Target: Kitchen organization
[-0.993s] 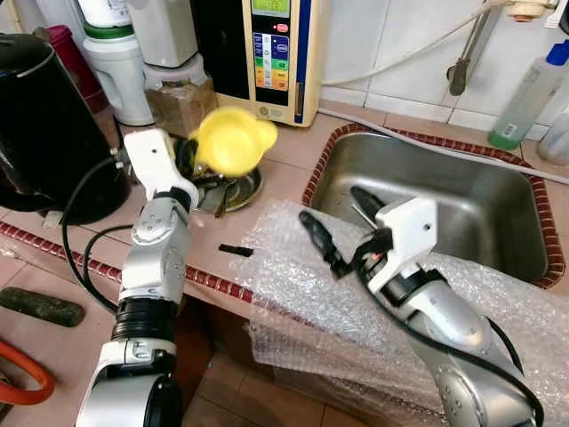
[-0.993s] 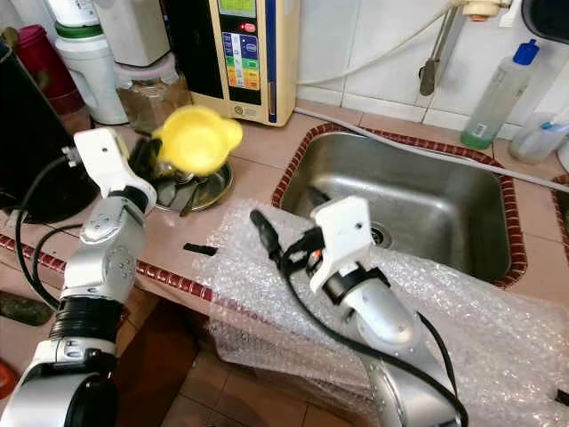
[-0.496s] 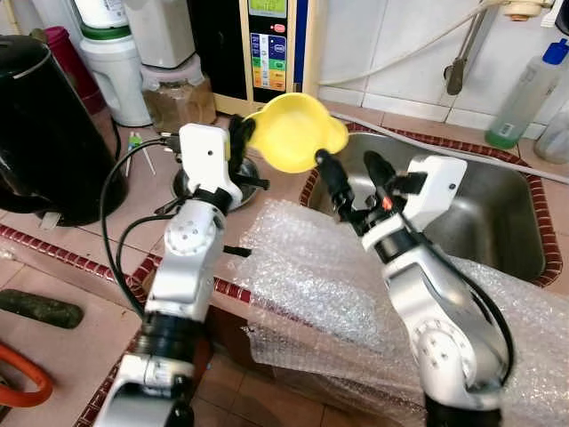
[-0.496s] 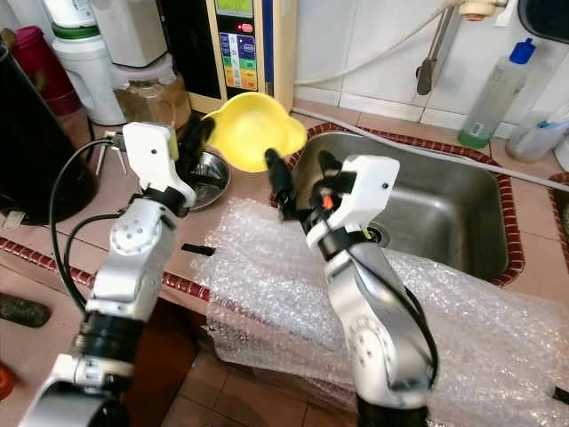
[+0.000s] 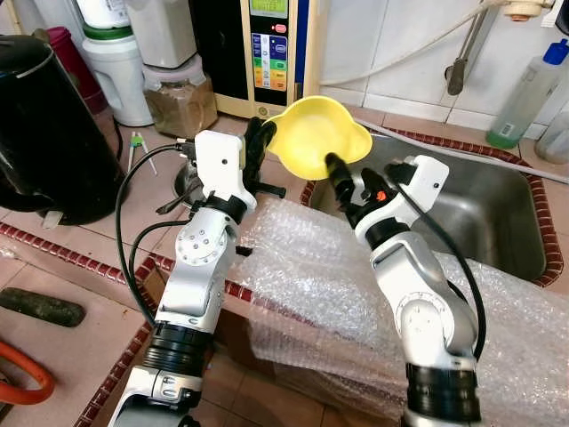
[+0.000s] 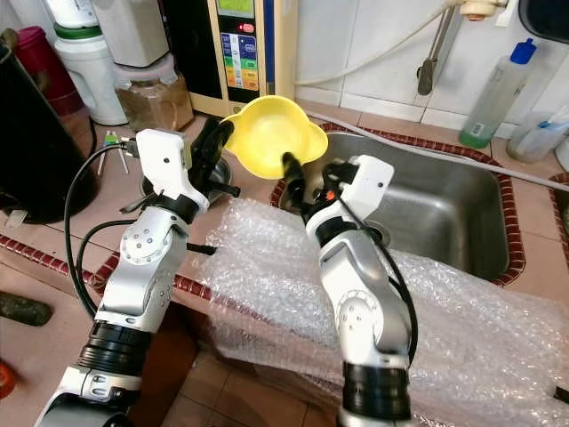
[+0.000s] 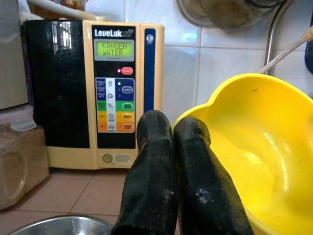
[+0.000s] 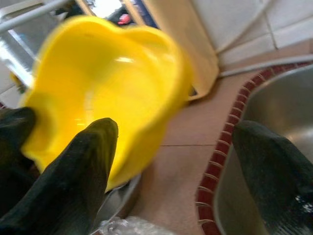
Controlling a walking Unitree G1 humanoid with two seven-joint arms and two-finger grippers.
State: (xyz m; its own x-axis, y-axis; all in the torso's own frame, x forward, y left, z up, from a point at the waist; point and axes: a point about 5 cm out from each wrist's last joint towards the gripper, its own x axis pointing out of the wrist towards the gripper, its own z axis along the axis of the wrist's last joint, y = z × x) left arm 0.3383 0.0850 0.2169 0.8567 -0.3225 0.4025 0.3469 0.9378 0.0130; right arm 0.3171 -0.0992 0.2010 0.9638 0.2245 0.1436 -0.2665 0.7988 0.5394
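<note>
Left hand [image 5: 260,142], upper centre of the left eye view, fingers pressed together on the rim of a yellow bowl [image 5: 317,142] — bowl lifted off the surface [image 5: 133,213] and tilted, hanging over the near left corner of the steel sink [image 5: 480,209]. In the left wrist view, both black fingers [image 7: 156,186] side by side with no gap, the bowl's edge touching the one nearer it. Right hand [image 5: 351,182] raised just beneath the bowl at centre frame, fingers spread apart; one fingertip [image 8: 83,161] at the bowl's lower rim in the right wrist view, the other well off toward the sink — contact with the bowl impossible to tell through the blur.

Under the left hand, a shallow metal dish [image 5: 187,178] on the tiled surface. Behind it at upper centre, a beige and black water machine [image 5: 267,53] against the tiled wall, green display lit. Black kettle [image 5: 44,133] at far left, a clear container of brown matter [image 5: 178,98] beside a white appliance [image 5: 116,62]. Sheet of bubble wrap [image 5: 311,276] draped over the front edge of the surface across lower centre and right. Clear bottle with a blue cap [image 5: 529,89] at upper right behind the sink.
</note>
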